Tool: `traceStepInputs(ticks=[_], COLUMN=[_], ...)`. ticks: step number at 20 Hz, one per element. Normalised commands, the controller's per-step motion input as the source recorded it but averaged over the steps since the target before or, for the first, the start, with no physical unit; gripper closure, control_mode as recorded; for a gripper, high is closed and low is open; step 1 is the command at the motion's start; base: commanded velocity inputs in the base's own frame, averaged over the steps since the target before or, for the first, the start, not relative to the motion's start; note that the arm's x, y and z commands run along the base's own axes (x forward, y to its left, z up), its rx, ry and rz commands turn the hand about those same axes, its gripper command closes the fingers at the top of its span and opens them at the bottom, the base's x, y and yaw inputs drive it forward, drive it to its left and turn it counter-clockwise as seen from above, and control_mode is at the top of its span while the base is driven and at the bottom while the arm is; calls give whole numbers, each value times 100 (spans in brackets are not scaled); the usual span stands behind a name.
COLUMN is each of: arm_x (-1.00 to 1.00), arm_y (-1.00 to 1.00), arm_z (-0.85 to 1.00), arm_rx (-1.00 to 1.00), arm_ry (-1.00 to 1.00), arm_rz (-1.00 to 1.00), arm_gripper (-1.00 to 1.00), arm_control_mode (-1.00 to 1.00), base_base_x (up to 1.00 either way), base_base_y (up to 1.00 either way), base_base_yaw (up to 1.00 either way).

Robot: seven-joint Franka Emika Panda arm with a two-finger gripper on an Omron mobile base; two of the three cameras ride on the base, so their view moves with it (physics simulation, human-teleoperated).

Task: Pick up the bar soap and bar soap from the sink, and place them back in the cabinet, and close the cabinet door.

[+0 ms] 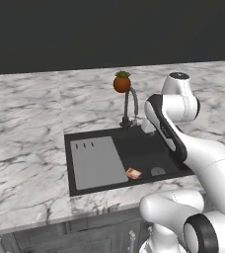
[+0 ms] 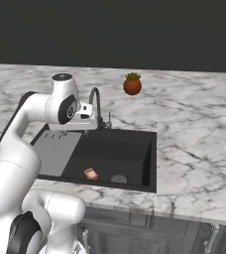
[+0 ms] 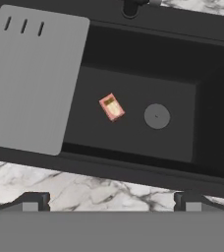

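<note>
A long counter of white marble with grey veins runs under a dark wall; the black sink is set into it, with a grey ribbed drainboard covering its left part. Behind the basin stands a dark curved faucet, and behind that a round orange pot with a small green plant; both are well apart from the soap. A grey round drain lies in the basin floor, near the soap on its right.

One soap is visible; it lies flat on the basin floor, close to the edge of the drainboard, between the drainboard and the drain; it touches neither. In the hand view its long axis goes diagonally, from upper left to lower right; the face is reddish with a pale cream patch. Nothing lies over it.

The arm rises from the base, bends at the elbow and reaches forward, so that the hand hangs above the sink and looks down into it; the gripper is high over the front rim, with its two tips spread wide and nothing between them.
</note>
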Motion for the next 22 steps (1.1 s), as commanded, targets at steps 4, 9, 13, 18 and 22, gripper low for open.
traceStepInputs(ticks=[4,9,13,18,22], arm_x=[4,8,12,9,1], arm_y=[0,0,1,3,6], arm_z=[-18,-19,-21,-20,-21], arm_rx=[0,0,0,0,0], arm_ry=[0,0,0,0,0], arm_rz=[2,5,8,8,6], arm_gripper=[-100,-100,-100,-100,-100], arm_control_mode=[-100,-100,-100,-100,-100], base_base_x=[0,0,0,0,0], base_base_y=[0,0,0,0,0], base_base_yaw=[0,0,0,0,0])
